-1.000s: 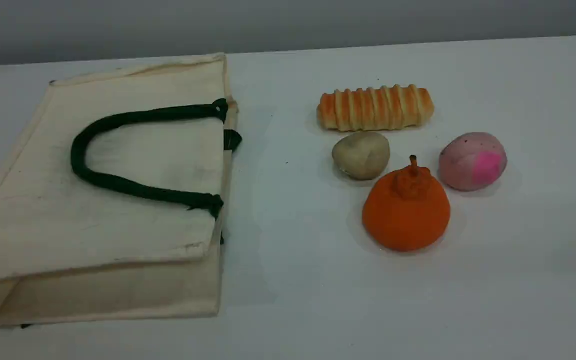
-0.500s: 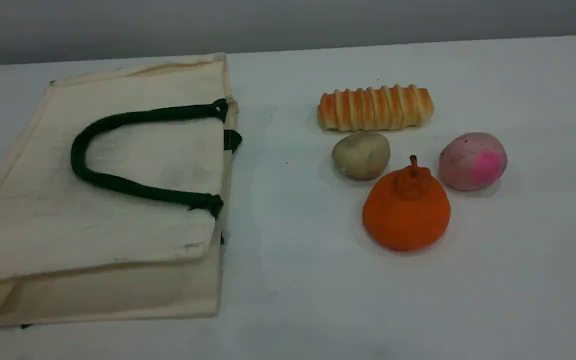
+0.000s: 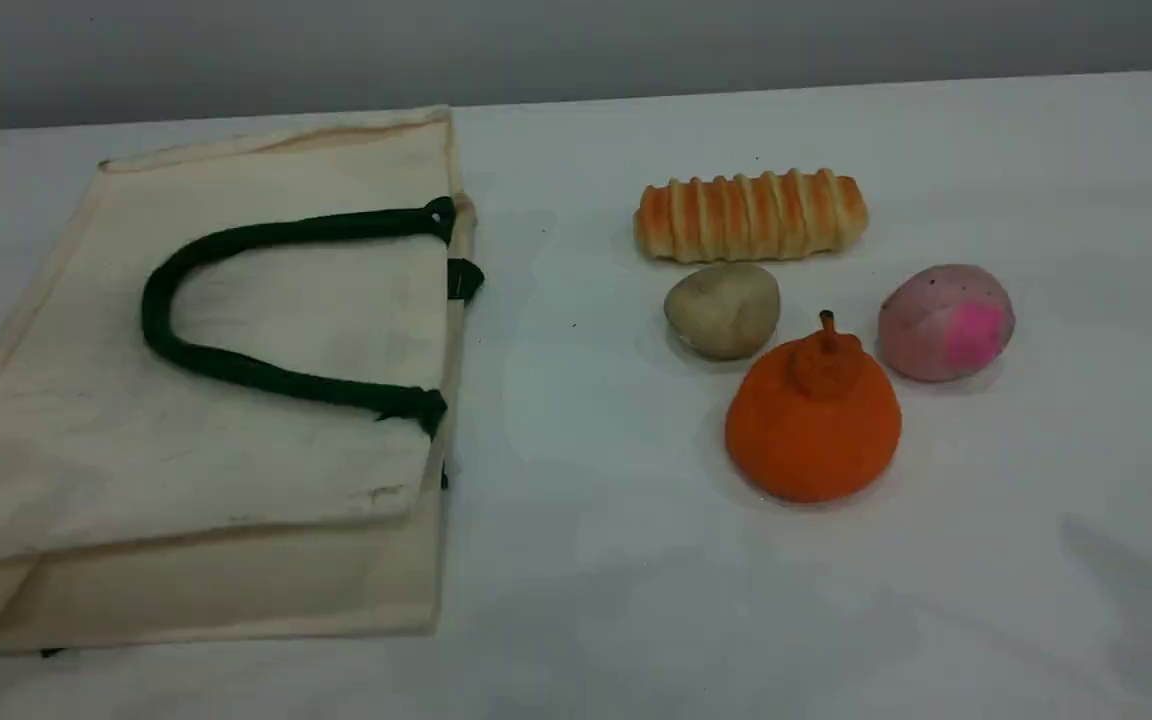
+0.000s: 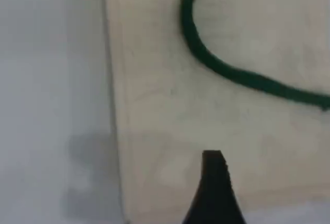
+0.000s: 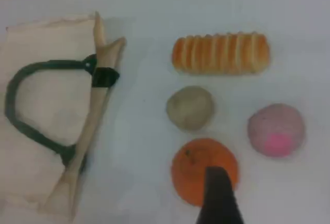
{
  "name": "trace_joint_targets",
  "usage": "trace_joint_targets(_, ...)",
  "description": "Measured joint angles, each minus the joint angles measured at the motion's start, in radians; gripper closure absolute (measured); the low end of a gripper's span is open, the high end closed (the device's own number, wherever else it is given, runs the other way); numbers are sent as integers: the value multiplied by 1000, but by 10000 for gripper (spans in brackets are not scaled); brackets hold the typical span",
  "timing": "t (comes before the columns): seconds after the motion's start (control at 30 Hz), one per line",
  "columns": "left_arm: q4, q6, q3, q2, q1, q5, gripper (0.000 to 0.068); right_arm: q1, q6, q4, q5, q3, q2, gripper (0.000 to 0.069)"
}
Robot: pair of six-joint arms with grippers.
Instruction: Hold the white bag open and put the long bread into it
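Note:
The white bag [image 3: 86, 430] lies flat on the table's left side, its mouth facing right and a dark green handle [image 3: 151, 300] resting on top. To the right, at the back, the long bread [image 3: 751, 216] lies crosswise. Neither arm shows in the scene view. In the left wrist view my left gripper [image 4: 214, 182] shows one dark fingertip above the bag [image 4: 154, 105], near the handle loop [image 4: 206, 59]. My right gripper [image 5: 219, 193] hangs high over the orange fruit, with the bread [image 5: 220, 53] and bag [image 5: 46, 105] ahead. Neither holds anything.
In front of the bread lie a beige lump [image 3: 723, 311], an orange pear-shaped fruit [image 3: 813, 420] and a pink-spotted round item [image 3: 946, 322], close together. The table's far edge [image 3: 836, 85] meets a grey wall.
The bag and the food items have not moved. Faint shadows have spread over the table's front right and the bag's near left corner.

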Motion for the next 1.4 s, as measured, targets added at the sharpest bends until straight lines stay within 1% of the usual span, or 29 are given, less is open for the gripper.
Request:
trace_joint_targets(0.07,-2,-24,0,45,0,-48,198,0,-59,68,1,0,45,262)
trace_joint_targets(0.17,-3,-32,0,121,0,-120,198,1,-145,161,1,0,93,262)
trace_joint_targets(0.27,-3,-72,-1,195,0,-195,198,1,-219,235,-5,0,128,262)
trace_joint_targets(0.37,-3,-98,-1,270,0,-242,198,1,-261,280,-32,-4,160,262)
trace_joint_targets(0.57,-3,-98,-14,395,0,-312,198,1,-301,328,-48,-9,223,262)
trace_joint_targets(0.73,-4,-99,-78,485,0,-317,198,1,-364,386,-56,-9,261,262)
trace_joint_targets(1.0,-8,-101,-242,652,0,-249,198,1,-493,518,-63,-21,332,262)
trace_joint_targets(1.27,-13,-101,-349,802,0,-222,198,1,-496,535,-59,-75,372,262)
trace_joint_targets(1.4,-33,-94,-378,854,0,-209,198,1,-497,533,-64,-87,384,262)
